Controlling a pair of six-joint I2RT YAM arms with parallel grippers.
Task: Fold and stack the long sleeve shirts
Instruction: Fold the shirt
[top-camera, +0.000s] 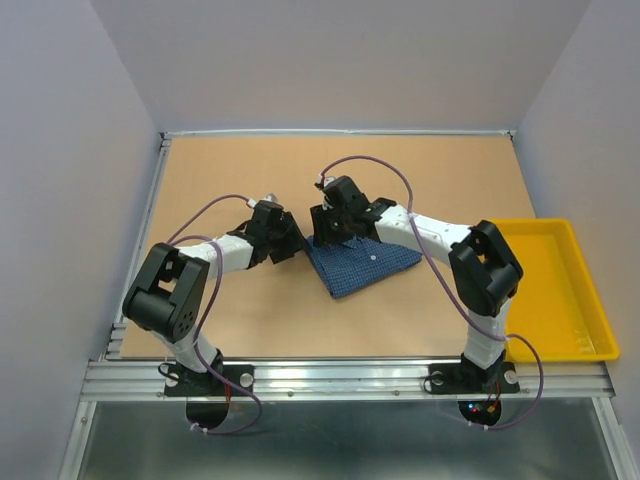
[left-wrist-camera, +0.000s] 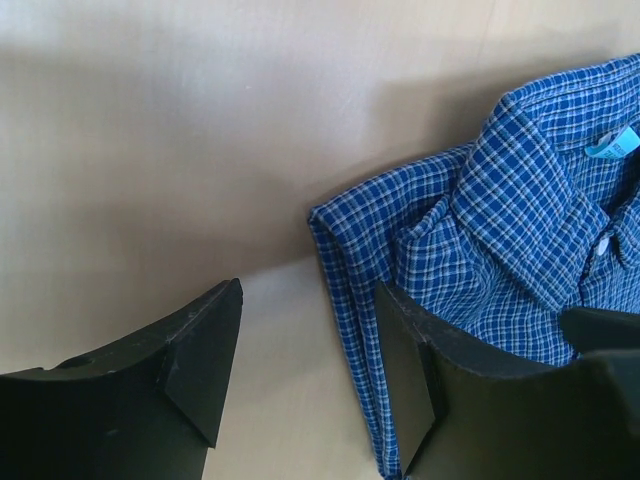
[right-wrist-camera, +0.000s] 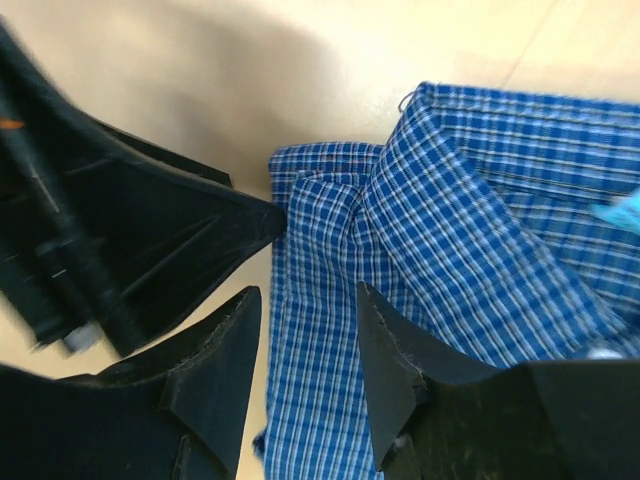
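Soft, even overhead light. Dim shadow spreads over the table (left-wrist-camera: 150, 120) beside the shirt (left-wrist-camera: 520, 230); the right wrist view's left side is motion-blurred.

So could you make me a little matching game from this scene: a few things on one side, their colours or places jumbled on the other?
Things:
1. shirt
2. tray
3. table
4. left gripper

Descriptions:
A. yellow, at the right side of the table
B. plain tan surface
C. blue checks, folded up
D. black, jaws apart over the shirt's edge

Pairs: 1-C, 2-A, 3-B, 4-D
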